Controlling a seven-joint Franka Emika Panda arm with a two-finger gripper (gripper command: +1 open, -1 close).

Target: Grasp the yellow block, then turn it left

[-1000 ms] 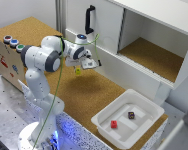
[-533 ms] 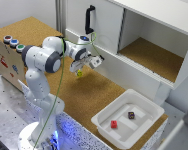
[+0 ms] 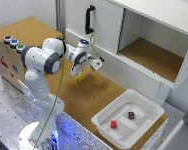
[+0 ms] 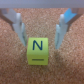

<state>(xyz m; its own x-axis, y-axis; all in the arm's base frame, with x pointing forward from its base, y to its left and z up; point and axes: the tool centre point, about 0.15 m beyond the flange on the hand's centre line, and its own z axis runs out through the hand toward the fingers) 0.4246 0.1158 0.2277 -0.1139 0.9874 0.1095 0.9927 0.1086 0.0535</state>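
Gripper (image 3: 81,73) over the cork board, jaws either side of the yellow block (image 4: 37,50). Block sits on the cork between the fingers. Grasp already made; leftward turn appears done.

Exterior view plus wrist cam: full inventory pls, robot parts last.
yellow block: 1, bright yellow with a dark letter N on its face, on the cork surface between the gripper fingers
red block: 1, red, in the white tray
dark block: 1, maroon, in the white tray, apart from the red one
white tray: 1, white, at the cork surface's edge, exterior view's lower right
cabinet: 1, white, open compartment with cork floor
handle: 1, black, on the cabinet front
buttons: 3, red, blue, green, on the wooden box
gripper: 1, part-open, fingers either side of the yellow block
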